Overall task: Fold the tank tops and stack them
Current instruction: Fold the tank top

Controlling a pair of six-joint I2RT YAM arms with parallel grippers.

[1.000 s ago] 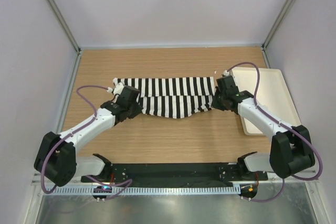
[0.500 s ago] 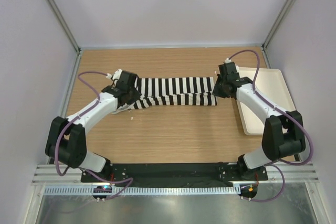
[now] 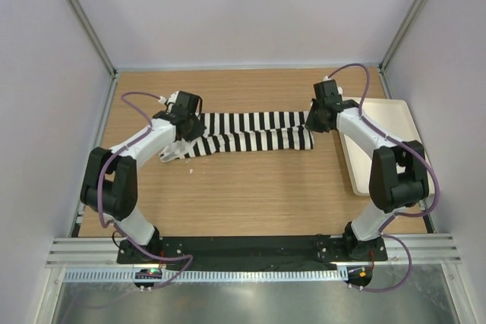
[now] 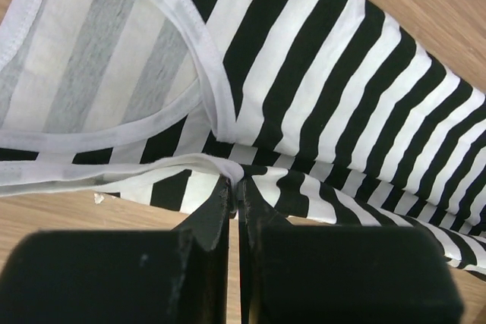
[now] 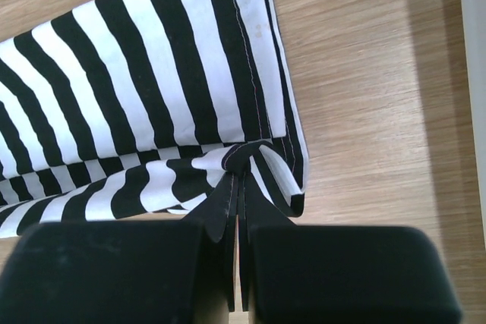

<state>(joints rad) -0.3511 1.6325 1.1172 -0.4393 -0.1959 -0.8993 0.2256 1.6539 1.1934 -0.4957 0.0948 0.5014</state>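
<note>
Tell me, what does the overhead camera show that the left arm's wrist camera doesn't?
Only the overhead view shows the whole layout: the right gripper pinching the tank top at its right end, and a white tray further right. Only the left wrist view shows the white trim up close and the left gripper shut on a fold of the cloth. Both show the striped tank top lying on the wooden table.
</note>
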